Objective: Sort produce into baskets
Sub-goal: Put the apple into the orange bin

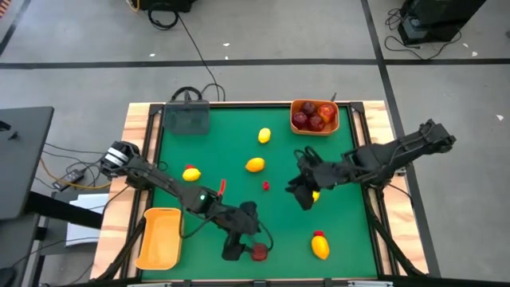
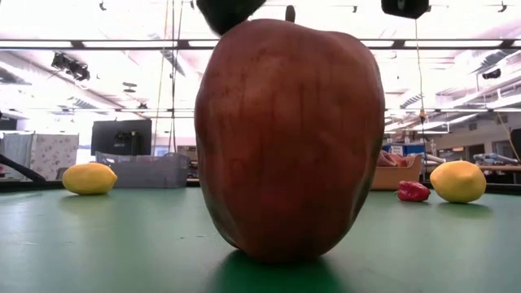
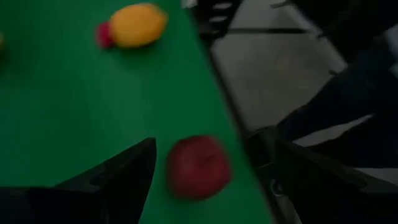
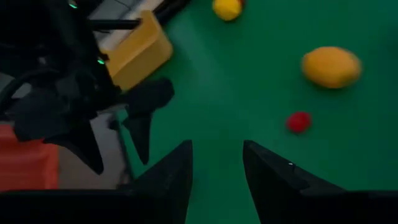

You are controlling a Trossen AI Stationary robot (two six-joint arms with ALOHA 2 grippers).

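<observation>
Left gripper (image 1: 245, 251) at the near edge of the desk (image 1: 279, 227), fingers spread wide, nothing held; a dark red apple (image 1: 259, 253) sits on the green just beside it, framed between the fingers in the left wrist view. Right gripper (image 1: 303, 194) high over the right half of the desk, fingers parted narrowly, nothing between them; a yellow lemon (image 1: 316, 195) lies right next to it.

Further out: far orange basket (image 1: 315, 116) holds several red fruits. Near orange basket (image 1: 158, 237) at the left corner holds nothing visible, nor the grey tray (image 1: 186, 119).

Still loose: four more lemons (image 1: 255, 165), small red bits (image 1: 265, 186). Judgement: reds mostly sorted, lemons not begun.
</observation>
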